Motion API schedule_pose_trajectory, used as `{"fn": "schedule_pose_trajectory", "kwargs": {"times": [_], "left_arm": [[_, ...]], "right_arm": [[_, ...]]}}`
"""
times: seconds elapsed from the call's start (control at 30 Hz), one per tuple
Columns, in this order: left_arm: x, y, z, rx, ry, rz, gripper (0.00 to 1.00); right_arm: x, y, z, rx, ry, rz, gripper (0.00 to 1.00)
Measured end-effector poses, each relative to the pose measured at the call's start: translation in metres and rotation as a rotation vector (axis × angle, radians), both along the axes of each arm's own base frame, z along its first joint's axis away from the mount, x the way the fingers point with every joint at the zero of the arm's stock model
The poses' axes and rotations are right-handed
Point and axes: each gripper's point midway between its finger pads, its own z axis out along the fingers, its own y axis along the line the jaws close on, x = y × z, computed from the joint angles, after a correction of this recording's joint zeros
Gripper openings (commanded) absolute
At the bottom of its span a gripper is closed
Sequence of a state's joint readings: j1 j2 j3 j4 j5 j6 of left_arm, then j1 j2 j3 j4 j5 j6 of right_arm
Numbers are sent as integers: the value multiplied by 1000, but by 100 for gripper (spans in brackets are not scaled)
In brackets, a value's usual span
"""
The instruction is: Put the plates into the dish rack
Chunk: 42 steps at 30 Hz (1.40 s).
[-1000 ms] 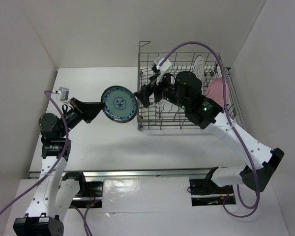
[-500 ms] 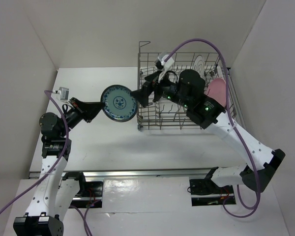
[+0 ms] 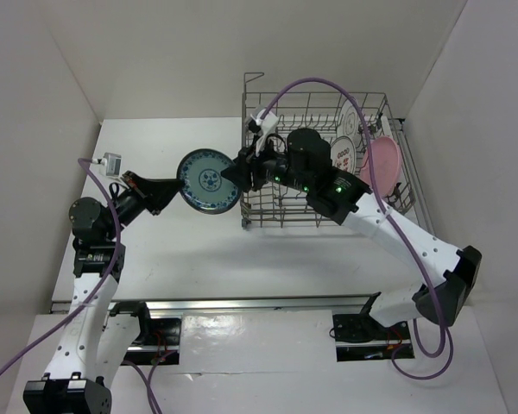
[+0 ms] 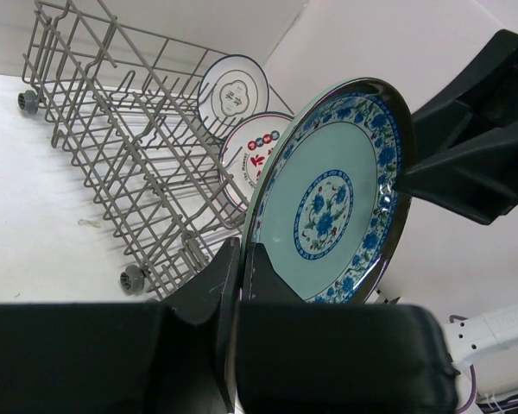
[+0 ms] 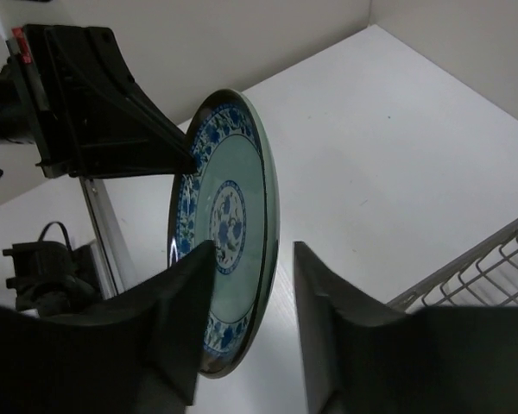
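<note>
Teal-patterned plate [image 3: 209, 181] hangs on edge just left of the dish rack [image 4: 112, 155], clamped by the left pincer [image 4: 242, 259], while the right pincer [image 5: 252, 254] straddles its rim with jaws apart and should close squarely before the left releases.

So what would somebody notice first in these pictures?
A teal plate with blue flowers hangs in mid-air at the centre. The left gripper pinches its rim, and the right gripper straddles the opposite edge. Behind on the right, the grey dish rack has three plates standing in it.
</note>
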<state>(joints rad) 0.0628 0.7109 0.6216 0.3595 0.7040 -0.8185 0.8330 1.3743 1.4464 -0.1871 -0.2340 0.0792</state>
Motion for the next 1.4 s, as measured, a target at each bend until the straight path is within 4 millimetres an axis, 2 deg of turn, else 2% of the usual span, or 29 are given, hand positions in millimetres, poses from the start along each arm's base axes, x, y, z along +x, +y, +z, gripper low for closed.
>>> {"fn": "schedule_pose_trajectory", "kwargs": {"times": [0.07,0.13,0.2,0.37,0.43,0.47,0.5,0.53,0.57,0.6,0.67,0.77,0.87,0.93,1.0,1.2,1.3,1.4], "left_arm": [[0,0,0,0,0,0,0],[0,0,0,1,1,-1,0],[-2,-2,1,6,-12,-11,0],[-1,-1,0,4,-7,-6,1],[0,-1,1,3,-8,-3,18],[0,-1,1,2,-9,-2,30],[0,0,1,3,-9,0,43],[0,0,1,0,-7,2,66],[0,0,1,-1,-7,4,77],[1,0,2,-6,-5,5,82],[1,0,1,-16,5,5,84],[1,1,1,-21,10,9,93],[2,2,1,-22,14,17,93],[3,2,0,-24,19,20,93],[3,3,-1,-24,24,25,99],[8,7,-10,-31,71,62,100],[11,11,-16,-33,102,90,100],[14,15,-24,-25,132,121,100]], "right_arm": [[-1,3,-2,1,12,9,29],[0,3,-4,2,19,1,7],[9,-1,-2,10,20,-47,0],[14,-1,-6,14,45,-80,0],[15,-1,-7,18,53,-88,0],[15,-1,-7,19,54,-94,0],[15,-1,-7,21,60,-102,0],[15,-1,-7,22,66,-109,0],[15,-1,-8,22,72,-116,0],[16,-2,-9,20,77,-129,0],[19,-4,-9,21,85,-154,0],[28,-14,-5,24,92,-207,0],[44,-33,9,38,84,-280,0],[57,-53,24,60,68,-338,0],[68,-74,41,86,46,-398,0],[93,-139,94,111,-97,-681,0],[111,-167,109,77,-164,-837,0],[141,-193,104,1,-194,-1011,0]]}}
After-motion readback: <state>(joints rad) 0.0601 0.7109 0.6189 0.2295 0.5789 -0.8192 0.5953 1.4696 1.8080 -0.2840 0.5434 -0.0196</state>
